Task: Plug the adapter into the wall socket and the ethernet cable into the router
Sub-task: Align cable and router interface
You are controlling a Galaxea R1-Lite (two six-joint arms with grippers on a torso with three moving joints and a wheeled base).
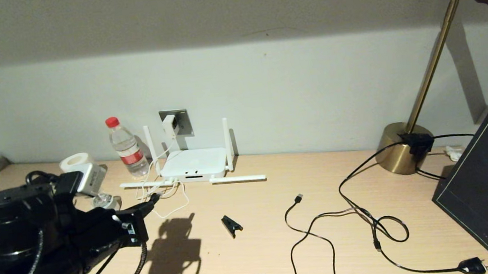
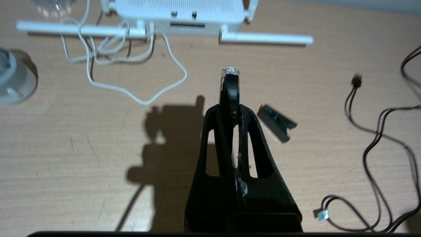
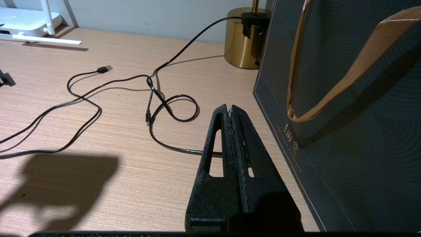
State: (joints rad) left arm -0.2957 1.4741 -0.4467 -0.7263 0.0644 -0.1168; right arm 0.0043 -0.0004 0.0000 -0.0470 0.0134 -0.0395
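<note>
The left gripper (image 2: 230, 112) is clamped on the ethernet cable (image 2: 229, 86), whose clear plastic connector sticks out past the fingertips and points at the router (image 1: 192, 163). The router lies just ahead of the connector, not touching it, with its dark ports on the front edge facing the gripper; two of its white antennas lie flat on the wooden desk (image 1: 253, 226) to either side and two stand upright at the back. Beyond the router, on the wall, the adapter (image 1: 170, 125) sits in the wall socket (image 1: 181, 122), and its thin white cord (image 2: 138, 95) loops down onto the desk between the router and the left gripper. A small black clip (image 2: 276, 122) lies on the desk just beside the left gripper's fingers. The right gripper (image 3: 232, 113) hangs with its fingers pressed together and nothing between them, well apart from the router, next to a dark paper bag (image 3: 345, 98) and over a looped black lamp cord (image 3: 174, 112).
</note>
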